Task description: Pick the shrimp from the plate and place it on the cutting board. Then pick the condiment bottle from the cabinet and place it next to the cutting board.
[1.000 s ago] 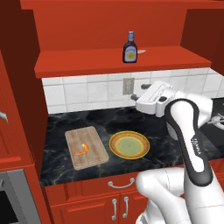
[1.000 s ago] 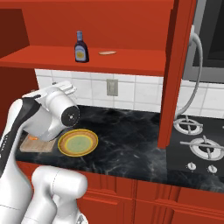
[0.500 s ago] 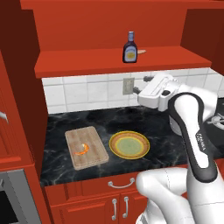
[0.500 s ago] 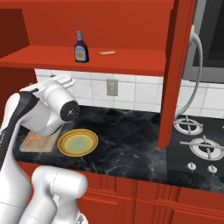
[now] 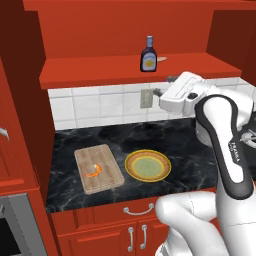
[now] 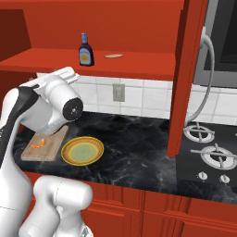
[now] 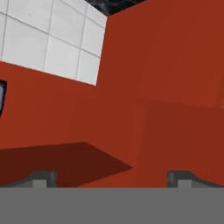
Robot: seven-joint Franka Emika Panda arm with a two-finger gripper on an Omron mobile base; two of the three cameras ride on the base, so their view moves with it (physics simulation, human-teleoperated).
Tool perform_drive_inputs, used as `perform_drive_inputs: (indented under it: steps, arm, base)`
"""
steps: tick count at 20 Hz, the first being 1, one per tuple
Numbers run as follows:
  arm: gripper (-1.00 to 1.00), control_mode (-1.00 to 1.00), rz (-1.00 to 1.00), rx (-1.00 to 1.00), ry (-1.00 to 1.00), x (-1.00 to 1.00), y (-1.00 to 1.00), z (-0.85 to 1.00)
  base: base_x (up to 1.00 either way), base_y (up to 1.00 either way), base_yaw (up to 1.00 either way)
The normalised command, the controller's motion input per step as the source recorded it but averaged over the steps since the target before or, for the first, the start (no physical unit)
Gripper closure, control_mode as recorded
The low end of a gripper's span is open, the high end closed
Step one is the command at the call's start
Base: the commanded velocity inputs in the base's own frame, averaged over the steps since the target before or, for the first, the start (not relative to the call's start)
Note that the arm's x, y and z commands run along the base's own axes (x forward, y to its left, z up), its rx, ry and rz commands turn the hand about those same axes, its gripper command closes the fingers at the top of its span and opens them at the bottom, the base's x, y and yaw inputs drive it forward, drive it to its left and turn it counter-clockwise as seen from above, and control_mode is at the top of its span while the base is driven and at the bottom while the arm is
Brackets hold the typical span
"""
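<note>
- Shrimp [image 5: 93, 171] lies on cutting board [image 5: 98, 168], plate [image 5: 147, 165] beside it bare, so 1st half looks done; bottle leg is what's left.
- Condiment bottle [image 5: 148, 54] stands upright on cabinet [image 5: 125, 30] shelf, near its front edge, small flat tan thing [image 5: 162, 59] just beside it to the right.
- Claw [image 7: 111, 177] spread wide, nothing btwn the tips; it sits below shelf level out in front, well apart from the bottle.
- Hand view looks at red panels and white tile, just a sliver of the bottle at its left edge, so approach isn't lined up yet.
- Risk 1: reaching in too low, wrist or fingers clip the shelf's front lip.
- Risk 2: bottle is tall & narrow; a finger nudging it before closing prob tips it or shoves it backward.
- Risk 3: grabbing at the thin neck or cap = weak hold, may slip on the way down.
- Risk 4: coming in too far right catches the tan thing instead.
- Risk 5: setting it down, bottle could land on board or plate rather than the worktop [image 5: 190, 145] next to the board.
</note>
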Motion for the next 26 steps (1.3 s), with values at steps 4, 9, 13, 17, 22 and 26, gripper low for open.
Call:
perform_drive_inputs:
  steps: [4, 9, 13, 17, 22, 26]
  arm:
    - [-1.00, -1.00, 0.00, 0.00, -0.04, 0.00, -0.13, 0.33]
    - [-1.00, -1.00, 0.00, 0.00, -0.03, 0.04, -0.12, 0.28]
    - [-1.00, -1.00, 0.00, 0.00, -0.01, 0.19, -0.09, 0.20]
    - [-1.00, -1.00, 0.00, 0.00, 0.00, 0.36, -0.05, 0.06]
    - [-1.00, -1.00, -0.01, 0.00, 0.00, 0.53, -0.08, 0.00]
    - [-1.00, -1.00, -0.01, 0.00, 0.00, 0.53, -0.10, 0.01]
  base:
    - [0.00, 0.00, 0.00]
    - [0.00, 0.00, 0.00]
    - [0.00, 0.00, 0.00]
    - [0.00, 0.00, 0.00]
    - [0.00, 0.00, 0.00]
    - [0.00, 0.00, 0.00]
